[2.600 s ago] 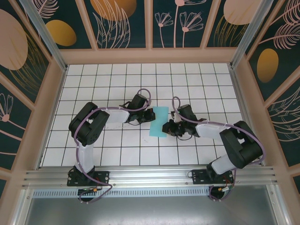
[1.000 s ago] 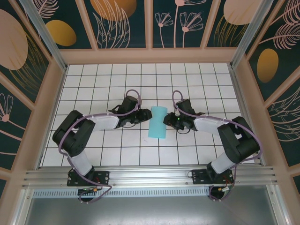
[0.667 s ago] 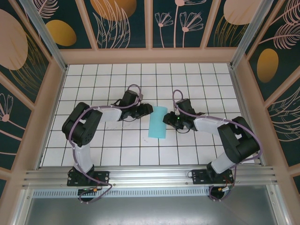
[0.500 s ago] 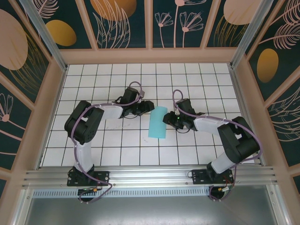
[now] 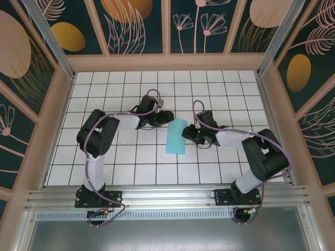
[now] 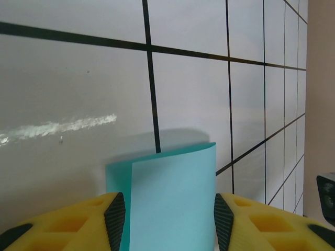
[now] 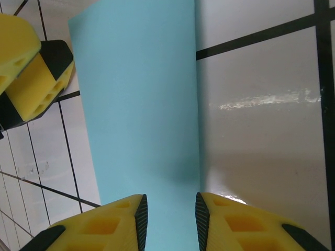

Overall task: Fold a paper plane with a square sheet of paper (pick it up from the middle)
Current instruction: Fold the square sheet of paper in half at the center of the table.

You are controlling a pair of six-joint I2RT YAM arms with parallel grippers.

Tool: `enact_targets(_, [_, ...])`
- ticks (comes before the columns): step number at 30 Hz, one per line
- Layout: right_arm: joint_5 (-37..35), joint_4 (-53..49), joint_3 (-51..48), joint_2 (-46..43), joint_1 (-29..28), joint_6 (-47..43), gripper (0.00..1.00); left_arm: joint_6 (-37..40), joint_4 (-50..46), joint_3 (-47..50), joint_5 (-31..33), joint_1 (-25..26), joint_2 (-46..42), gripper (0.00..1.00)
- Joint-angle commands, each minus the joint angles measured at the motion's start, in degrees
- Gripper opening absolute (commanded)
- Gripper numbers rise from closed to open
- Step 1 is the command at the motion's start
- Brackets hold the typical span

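A: Look of the square sheet of paper (image 5: 176, 137)?
B: Light turquoise, plain, folded over into a tall narrow strip of two layers. Far end rounded and loosely curled, not pressed flat. In the left wrist view, top layer stopping slightly short of the lower one along one side.
A: Where?
B: Lying on the white gridded bench (image 5: 209, 83), about mid-grid, long axis near-to-far with a slight tilt.
A: And the left hand (image 5: 168, 116)?
B: At the sheet's far left corner. Jaws apart, sheet between the black pads (image 6: 115, 217), its side edges right at them. Grasping or merely straddling, cannot tell.
A: And the right hand (image 5: 185, 134)?
B: At the sheet's right edge, around mid-length. Narrow gap between the fingers (image 7: 140, 214), with the sheet's right edge running into it. Clenched on the paper or just resting over it, cannot tell.
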State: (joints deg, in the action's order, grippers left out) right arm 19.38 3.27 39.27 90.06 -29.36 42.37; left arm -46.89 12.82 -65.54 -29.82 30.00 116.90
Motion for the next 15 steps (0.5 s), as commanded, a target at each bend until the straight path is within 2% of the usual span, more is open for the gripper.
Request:
enact_targets(1, [0.22,1.52,0.73,0.62,-0.34,0.44,0.34,0.91,-1.53,-2.02,-1.09,-0.20,1.88,0.50])
enact_targets(8, [0.22,1.60,0.64,0.57,-0.34,0.69,0.34,0.90,-2.46,-2.45,0.39,-0.24,2.27,0.52])
enact_targets(15, [0.23,1.80,0.46,0.69,-0.34,0.78,0.34,1.08,-2.74,-3.02,-1.29,-0.16,2.96,0.52])
